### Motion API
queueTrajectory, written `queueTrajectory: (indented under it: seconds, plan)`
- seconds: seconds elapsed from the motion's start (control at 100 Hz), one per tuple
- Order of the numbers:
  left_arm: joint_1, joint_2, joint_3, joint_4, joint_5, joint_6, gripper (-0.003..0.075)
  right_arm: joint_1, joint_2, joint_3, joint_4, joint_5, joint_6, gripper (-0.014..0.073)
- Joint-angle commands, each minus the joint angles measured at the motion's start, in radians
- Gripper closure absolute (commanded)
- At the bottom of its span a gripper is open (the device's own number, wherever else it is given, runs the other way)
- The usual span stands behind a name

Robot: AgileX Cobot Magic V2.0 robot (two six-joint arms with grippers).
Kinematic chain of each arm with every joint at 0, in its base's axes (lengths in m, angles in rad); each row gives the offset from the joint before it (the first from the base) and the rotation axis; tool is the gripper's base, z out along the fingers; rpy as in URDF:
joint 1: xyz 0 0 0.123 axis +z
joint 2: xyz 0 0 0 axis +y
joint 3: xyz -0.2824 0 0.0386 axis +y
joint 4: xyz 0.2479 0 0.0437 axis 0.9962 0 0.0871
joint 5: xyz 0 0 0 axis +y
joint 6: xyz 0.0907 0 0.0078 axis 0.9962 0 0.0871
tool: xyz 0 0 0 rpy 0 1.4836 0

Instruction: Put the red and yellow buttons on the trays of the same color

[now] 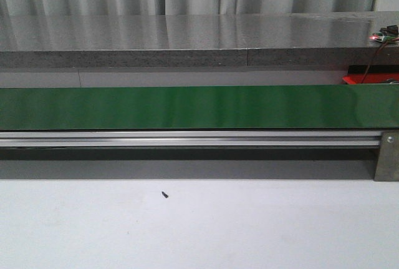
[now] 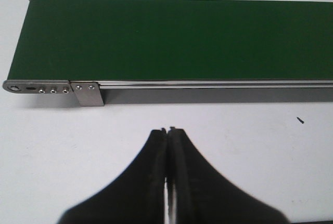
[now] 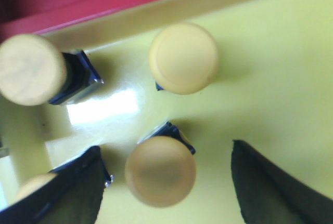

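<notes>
Front view: green conveyor belt runs left to right across the frame on an aluminium rail; white table in front with 1 small dark speck. No arm visible here. A red tray edge shows at far right behind the belt.

Left wrist view: left gripper hangs over the white table just beside the belt's end bracket, jaws pressed together, nothing between them.

Right wrist view: right gripper sits over the yellow tray, jaws spread apart. 1 yellow button stands between the fingers, touching neither as far as visible, cap toward the camera, long axis upright on its dark square base. 2 more yellow buttons stand upright farther in; a 4th is partly hidden behind a finger. Red tray wall borders the yellow tray.
</notes>
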Motion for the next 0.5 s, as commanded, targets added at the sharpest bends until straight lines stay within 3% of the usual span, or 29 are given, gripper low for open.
queueTrajectory:
  seconds: [0.0, 0.21, 0.49]
  plan:
    - [-0.008, -0.002, -0.026, -0.019, -0.060, 0.000, 0.0740, -0.002, -0.093, -0.025, -0.006, -0.015, 0.000, 0.0141]
    - [-0.008, -0.002, -0.026, -0.019, -0.060, 0.000, 0.0740, 0.033, -0.247, -0.025, 0.040, 0.004, -0.002, 0.0659]
    - [-0.008, -0.002, -0.026, -0.019, -0.060, 0.000, 0.0740, 0.196, -0.361, -0.025, 0.072, -0.003, -0.001, 0.0660]
